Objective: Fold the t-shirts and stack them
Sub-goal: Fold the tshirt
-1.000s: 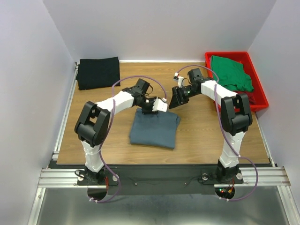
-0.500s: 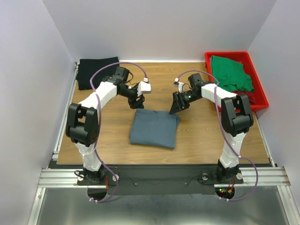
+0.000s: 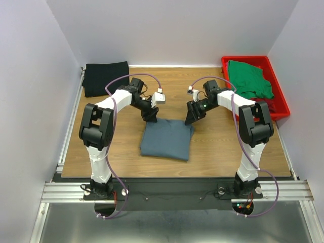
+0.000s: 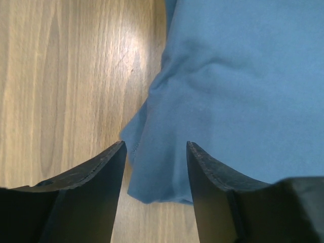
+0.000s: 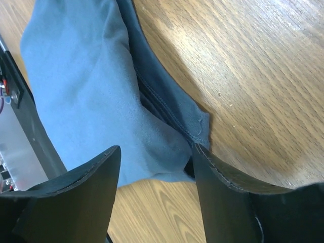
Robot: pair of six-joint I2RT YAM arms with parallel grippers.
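Observation:
The slate blue-grey t-shirt (image 3: 167,138) lies folded in the middle of the table. My left gripper (image 3: 150,117) is open, its jaws either side of the shirt's far left corner (image 4: 152,172). My right gripper (image 3: 190,119) is open, its jaws either side of the far right corner (image 5: 167,147). Neither holds cloth. The black t-shirt (image 3: 106,78) lies folded at the far left corner of the table. The green t-shirt (image 3: 249,78) lies crumpled in the red tray (image 3: 281,104) at the far right. A strip of dark red cloth (image 3: 273,103) shows under the green one.
Grey walls enclose the table on three sides. An aluminium rail (image 3: 71,121) runs along the left edge. The wooden tabletop (image 3: 223,147) is bare in front of and beside the blue-grey shirt.
My left gripper has swung back from near the black shirt down to the blue-grey shirt's far left corner. My right gripper has shifted slightly toward the shirt's far right corner.

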